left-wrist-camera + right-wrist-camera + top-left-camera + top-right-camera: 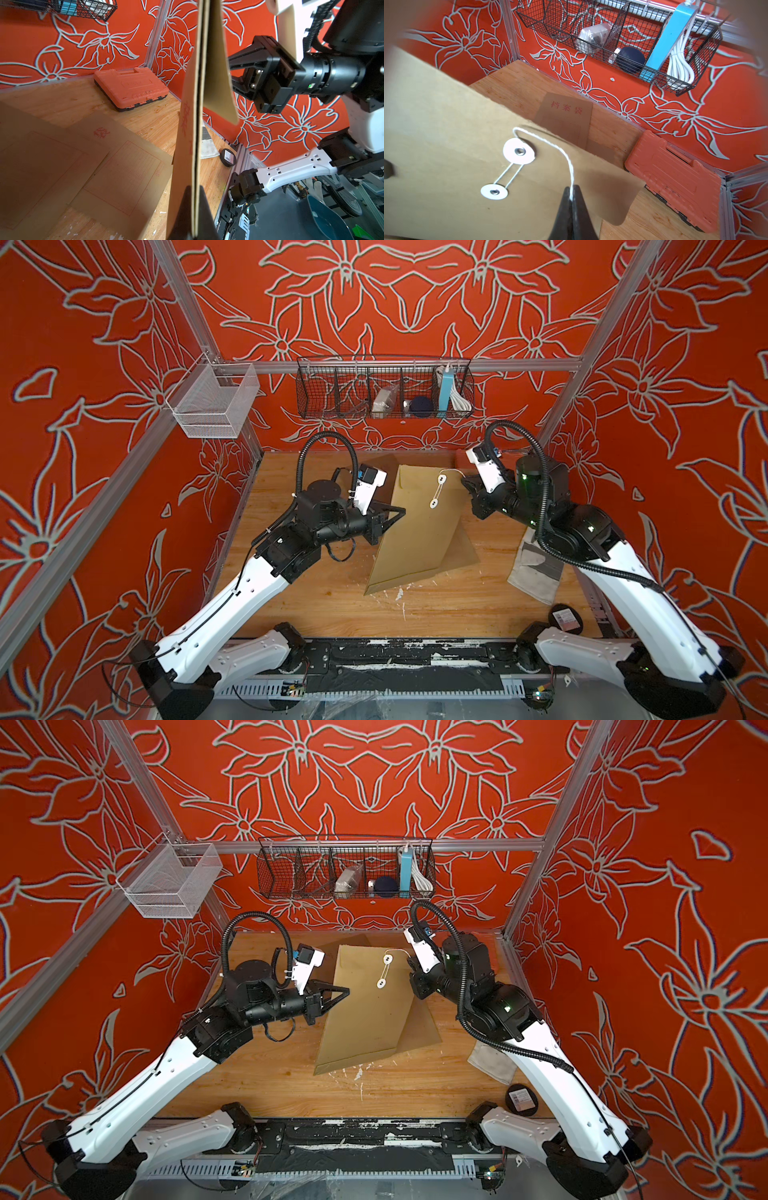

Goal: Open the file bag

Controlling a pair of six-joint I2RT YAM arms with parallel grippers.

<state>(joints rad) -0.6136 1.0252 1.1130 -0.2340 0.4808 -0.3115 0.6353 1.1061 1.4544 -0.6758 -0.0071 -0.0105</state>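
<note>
**Item:** file bag [415, 526], brown kraft, string-and-disc closure.

**Location:** raised and tilted above the middle of the table [436, 614], between both arms. Contact of the near corner with the table not determinable.

**Left tool** [400, 512]: together, clamped on the bag's left edge, roughly midway along it. In the left wrist view, bag seen edge-on between the fingers [185, 207].

**Right tool** [572, 197]: together, pinched on the free end of the white string [550, 141], just off the bag's right edge, near the flap end.

**Done, by appearance:** bag lifted and steadied. String end in grip, running in a slack arc from the upper disc [518, 153].

**Left, by judgement:**
- Two strands spanning upper disc and lower disc [494, 191], so at least one turn to unwind.
- Flap [612, 187] held down at the discs, its free corner standing off the body.
- After unwinding, flap to be lifted clear.

**Also noted:** further file bags [62, 166] flat on the table; orange case [675, 176] in the far right corner.
</note>
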